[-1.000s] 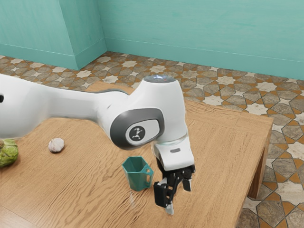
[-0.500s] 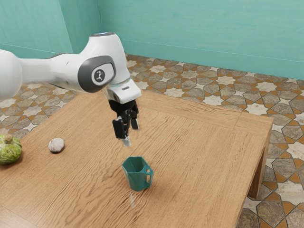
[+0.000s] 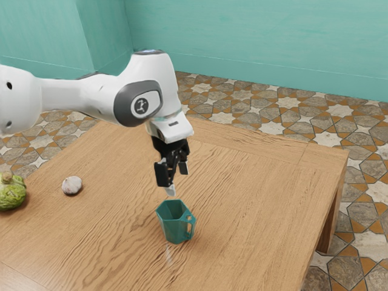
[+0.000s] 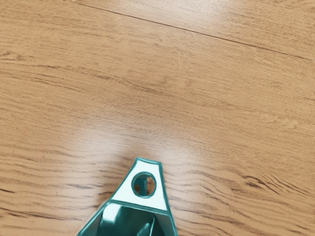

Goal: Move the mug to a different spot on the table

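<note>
A teal mug (image 3: 176, 221) stands upright on the wooden table (image 3: 267, 188), with its handle toward the exterior view's right. My gripper (image 3: 172, 179) hangs just above the mug's rim on the far side, pointing down. It is open with nothing between its fingers. In the wrist view the mug (image 4: 132, 216) lies right under my hand, and its handle with a round hole (image 4: 144, 184) juts out over the bare wood.
A small white garlic bulb (image 3: 71, 185) lies on the table at the exterior view's left, with a green cabbage (image 3: 11, 194) beyond it at the edge. The table's right edge (image 3: 339, 182) drops to a tiled floor.
My arm swung from the near right of the mug up and over to its far side, then came lower and closer to the rim. The mug has not moved.
</note>
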### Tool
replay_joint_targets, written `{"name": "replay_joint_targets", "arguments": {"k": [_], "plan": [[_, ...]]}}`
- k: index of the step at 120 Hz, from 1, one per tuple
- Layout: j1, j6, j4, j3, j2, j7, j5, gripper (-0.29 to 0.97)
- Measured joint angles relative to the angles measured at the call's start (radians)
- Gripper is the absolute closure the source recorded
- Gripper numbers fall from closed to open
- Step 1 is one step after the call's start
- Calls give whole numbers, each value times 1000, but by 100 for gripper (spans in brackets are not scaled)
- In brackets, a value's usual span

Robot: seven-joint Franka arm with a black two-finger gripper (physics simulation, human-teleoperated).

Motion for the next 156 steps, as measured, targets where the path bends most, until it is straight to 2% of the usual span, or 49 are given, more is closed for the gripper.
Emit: {"name": "replay_joint_targets", "arguments": {"k": [9,32,51,99,125,156], "plan": [[-7,5,-4,2,10,2,-2,0],[41,27,-21,-14,33,0,-9,0],[21,39,-22,-49,58,-10,-11,0],[9,50,-21,-56,140,-57,-14,0],[-9,107,-22,-58,185,-72,38,0],[-9,146,-36,-56,213,-86,45,0]]}}
